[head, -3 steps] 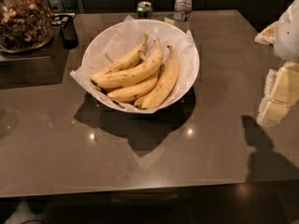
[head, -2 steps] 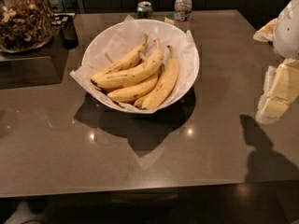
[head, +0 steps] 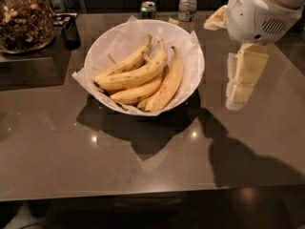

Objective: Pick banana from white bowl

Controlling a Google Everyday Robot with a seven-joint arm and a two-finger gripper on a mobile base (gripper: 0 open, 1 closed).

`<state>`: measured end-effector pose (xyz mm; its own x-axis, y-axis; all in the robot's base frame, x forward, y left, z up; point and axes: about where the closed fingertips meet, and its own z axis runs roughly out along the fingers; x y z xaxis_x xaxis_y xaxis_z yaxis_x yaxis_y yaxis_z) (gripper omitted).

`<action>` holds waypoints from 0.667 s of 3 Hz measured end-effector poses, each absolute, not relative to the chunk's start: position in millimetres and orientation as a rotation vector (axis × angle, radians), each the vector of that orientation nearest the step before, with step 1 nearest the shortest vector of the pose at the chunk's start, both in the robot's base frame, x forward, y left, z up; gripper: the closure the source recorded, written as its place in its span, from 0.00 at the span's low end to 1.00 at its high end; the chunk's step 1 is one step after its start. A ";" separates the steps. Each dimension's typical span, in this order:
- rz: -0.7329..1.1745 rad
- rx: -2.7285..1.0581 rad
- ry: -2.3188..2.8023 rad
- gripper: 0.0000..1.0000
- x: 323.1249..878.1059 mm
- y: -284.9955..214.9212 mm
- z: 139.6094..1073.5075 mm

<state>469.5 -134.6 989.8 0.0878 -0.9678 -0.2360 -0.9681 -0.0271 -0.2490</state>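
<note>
The white bowl [head: 190, 51], lined with crumpled white paper, stands on the dark table at centre back. Several yellow bananas lie in it. The banana [head: 167, 85], long, thick and gently curved, lies along the right side of the pile, its stem pointing to the back. My gripper [head: 245, 75], cream-coloured, hangs from the white arm [head: 262, 13] at the upper right. It is above the table, to the right of the bowl's rim, apart from the bowl and holding nothing.
A glass jar of nuts [head: 24, 20] stands at the back left, with a dark cup [head: 71, 32] beside it. A soda can [head: 148, 8] and a water bottle [head: 187, 5] stand behind the bowl. The table's front edge [head: 143, 192] runs across the bottom.
My arm and gripper have moved left and a little farther back, closer to the bowl's right rim. The bowl and the bananas have not moved.
</note>
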 end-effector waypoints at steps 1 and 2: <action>0.089 -2.160 1.762 0.00 481.5 -87.5 980.5; 0.091 -2.151 1.751 0.00 483.9 -85.7 980.8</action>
<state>483.9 -85.7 980.8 0.2279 -0.9341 -0.2749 -0.9575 -0.1637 -0.2375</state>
